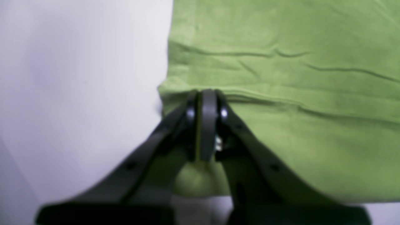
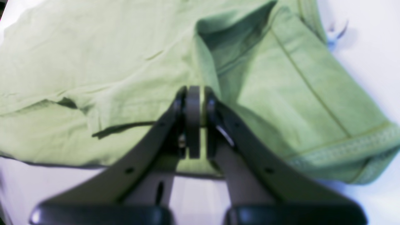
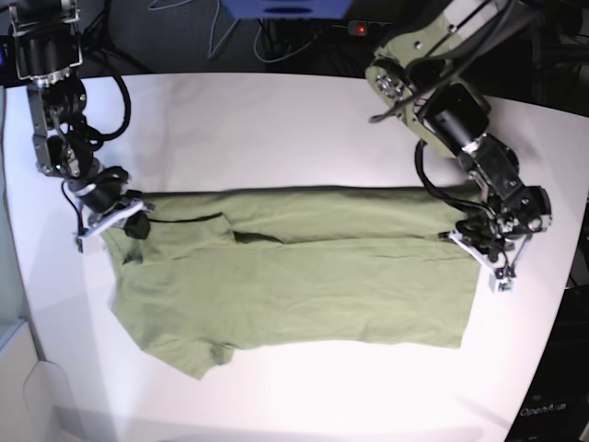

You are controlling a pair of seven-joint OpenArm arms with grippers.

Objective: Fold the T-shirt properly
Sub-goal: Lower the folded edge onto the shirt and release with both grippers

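I had the T-shirt [image 3: 294,276] lying across the middle of the white worktop [image 3: 276,120], its far long edge already turned over into one lengthwise fold; the near sleeve and the cross folds were still to do, I judged. The left pincer [image 1: 203,97] was shut and empty above the hem-end fold corner, the right pincer [image 2: 193,92] likewise shut and empty above cloth beside the sleeve. Bare worktop lay open on all sides
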